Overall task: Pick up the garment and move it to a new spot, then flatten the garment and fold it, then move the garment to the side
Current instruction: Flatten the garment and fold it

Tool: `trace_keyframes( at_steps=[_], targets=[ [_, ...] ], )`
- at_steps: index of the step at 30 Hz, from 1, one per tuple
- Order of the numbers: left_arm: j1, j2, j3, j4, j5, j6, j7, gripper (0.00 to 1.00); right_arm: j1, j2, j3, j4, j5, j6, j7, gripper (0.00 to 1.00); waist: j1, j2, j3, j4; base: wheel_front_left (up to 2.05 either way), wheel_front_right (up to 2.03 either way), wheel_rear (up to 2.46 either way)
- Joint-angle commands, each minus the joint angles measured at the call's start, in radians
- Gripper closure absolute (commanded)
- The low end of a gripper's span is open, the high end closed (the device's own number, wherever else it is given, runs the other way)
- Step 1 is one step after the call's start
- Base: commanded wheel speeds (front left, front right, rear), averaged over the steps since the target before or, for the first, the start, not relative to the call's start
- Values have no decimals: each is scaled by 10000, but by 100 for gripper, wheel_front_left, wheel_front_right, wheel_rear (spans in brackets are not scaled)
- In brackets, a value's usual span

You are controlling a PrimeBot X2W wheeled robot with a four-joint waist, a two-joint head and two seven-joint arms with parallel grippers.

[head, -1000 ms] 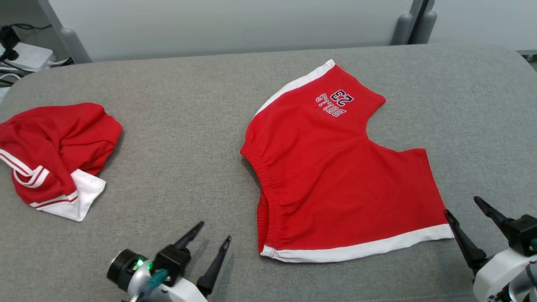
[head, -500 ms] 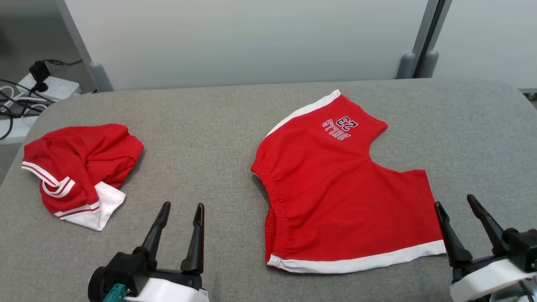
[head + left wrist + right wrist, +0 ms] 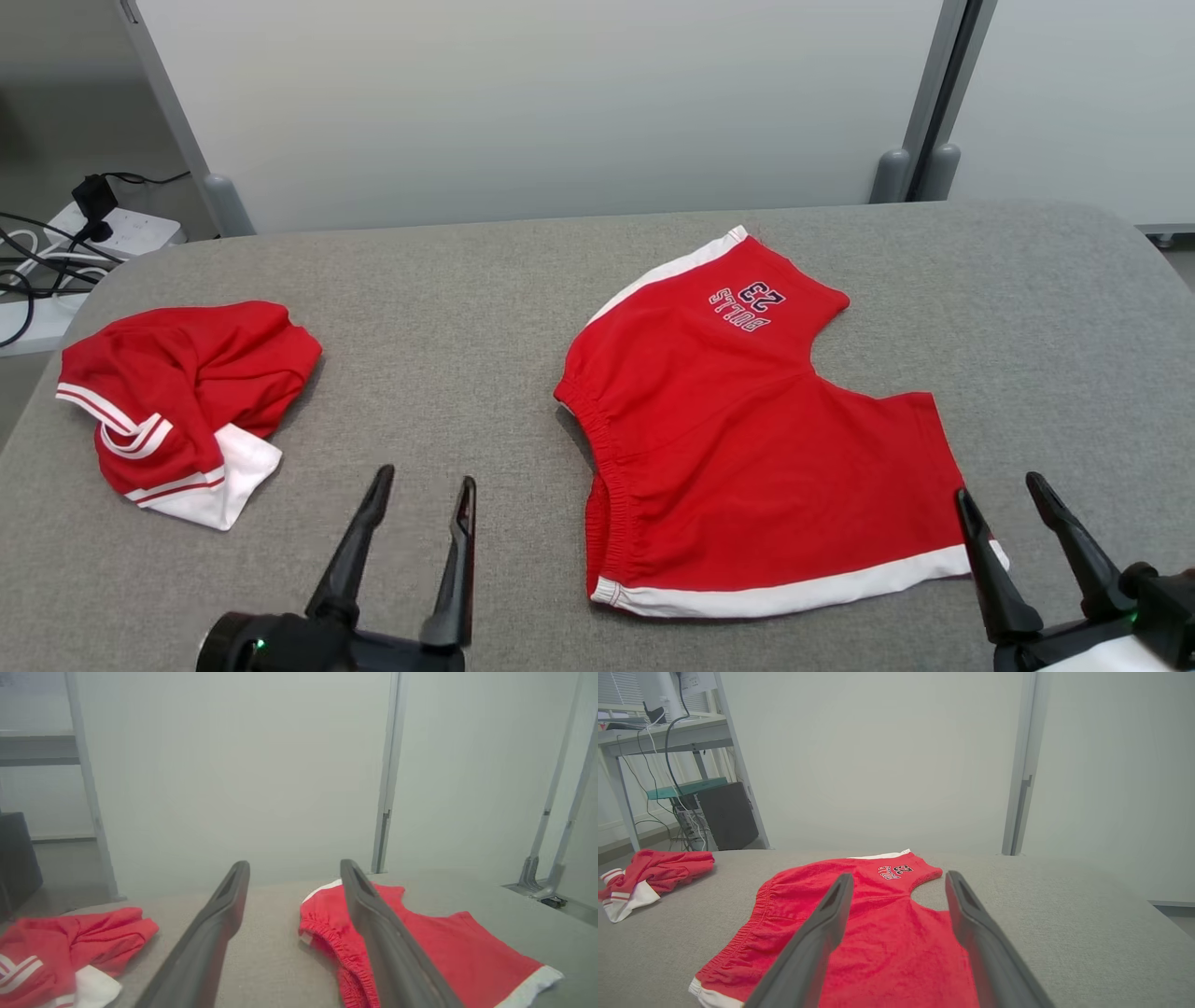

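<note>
Red shorts point(image 3: 747, 439) with white side stripes and a "BULLS 23" print lie spread flat on the grey padded table point(image 3: 467, 280), right of centre. The shorts point(image 3: 420, 947) point(image 3: 878, 924) appear in both wrist views too. My left gripper point(image 3: 426, 478) point(image 3: 294, 864) is open and holds nothing, hovering near the front edge left of the elastic waistband. Open and holding nothing, my right gripper point(image 3: 998, 486) point(image 3: 899, 876) stands at the shorts' near right corner, by the white stripe. A second red garment point(image 3: 182, 401) with white stripes lies crumpled at the table's left end.
Bare grey table surface stretches between the two garments and behind them. A white partition wall point(image 3: 560, 103) stands past the far edge. A power strip with cables point(image 3: 112, 229) lies off the table's far left corner.
The camera has tilted up, so the whole picture shifted down. My left gripper turned from slanting right to pointing straight ahead. Both grippers stayed open; the garments have not moved.
</note>
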Motion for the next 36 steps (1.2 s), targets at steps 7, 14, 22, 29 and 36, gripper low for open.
trace_keyframes(
  at_steps=[7, 14, 22, 29, 36],
  targets=[
    [64, -46, 430, 445, 446, -294, -47, 0, -1, -105, -111, -2, -87, 2, -133, 0, 0, 0, -128, -2, 0, 0, 0],
    [297, -88, 512, 980, 404, -457, -47, 0, 398, 155, -515, -251, -459, 2, -133, 0, 0, 0, -243, 11, 0, 0, 0],
    [313, -104, 515, 1277, 439, -600, -47, 0, 655, 230, -860, -184, -421, 2, -133, 0, 0, 0, -258, -10, 0, 0, 0],
    [265, -106, 401, 1289, 442, -616, -47, 0, 683, 209, -933, -182, -421, 2, -133, 0, 0, 0, -200, 13, 0, 0, 0],
    [267, -107, 277, 1196, 432, -552, -47, 0, 690, 210, -932, -174, -410, 2, -133, 0, 0, 0, -177, 22, 0, 0, 0]
  ],
)
